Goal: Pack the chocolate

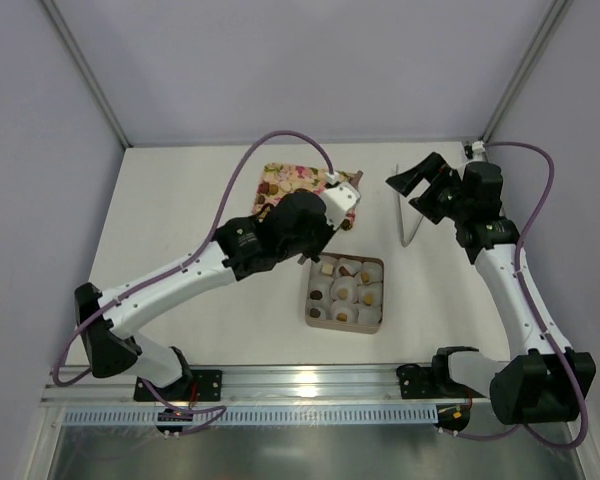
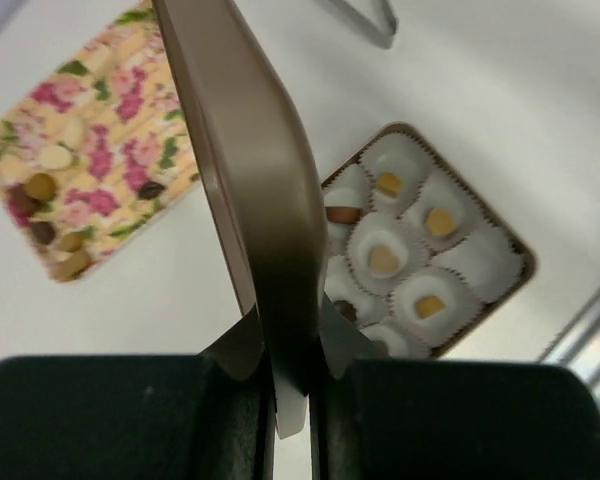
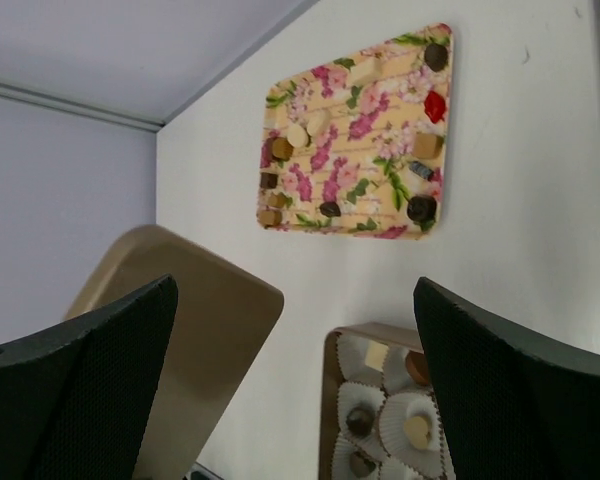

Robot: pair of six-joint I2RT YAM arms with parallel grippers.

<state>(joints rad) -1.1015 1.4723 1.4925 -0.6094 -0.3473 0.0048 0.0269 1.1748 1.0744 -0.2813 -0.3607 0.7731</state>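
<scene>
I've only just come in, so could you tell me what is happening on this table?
The left pincer is shut on the brown lid, holding it on edge above the table between the floral tray and the open box. Several paper cups in the box hold a chocolate; more pieces lie on the tray. The right pincer is open and empty, raised near metal tongs lying on the table.

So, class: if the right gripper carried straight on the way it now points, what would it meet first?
Probably the brown lid held by the left gripper; the right gripper, jaws open, points towards it, though depth is unclear.
</scene>
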